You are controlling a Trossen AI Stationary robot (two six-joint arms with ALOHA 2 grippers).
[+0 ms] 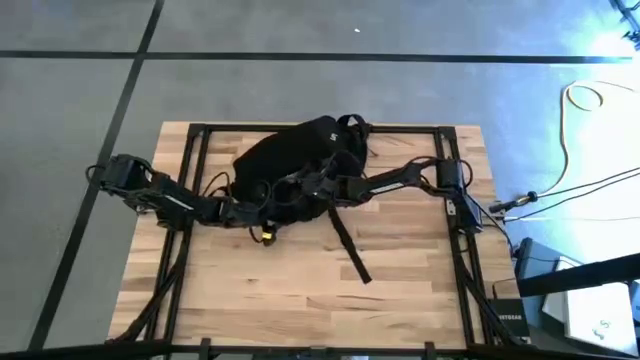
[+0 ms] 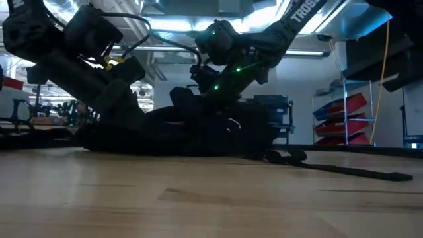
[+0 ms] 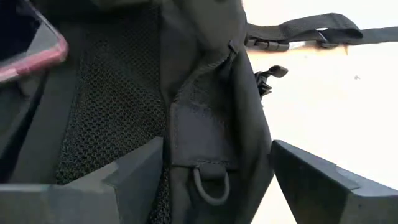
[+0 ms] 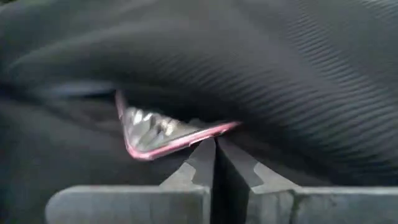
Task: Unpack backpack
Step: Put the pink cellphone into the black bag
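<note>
Presently the right gripper [image 4: 216, 163] has its fingers pressed together on the corner of a flat pink-edged phone with a reflective face [image 4: 163, 134], inside the mouth of the large black soft fabric backpack [image 1: 295, 160]. The pinch covers only a corner, so the phone could likely pivot or slip out if fabric drags on it during withdrawal. The left gripper [image 3: 211, 180] stands spread wide around a black webbing tab with a D-ring [image 3: 208, 183], holding nothing; the bag may shift or close unrestrained. The backpack lies at the far middle of the wooden desk [image 1: 300, 290], one strap [image 1: 345, 245] trailing toward the near edge. Count: one backpack, one phone, two grippers.
</note>
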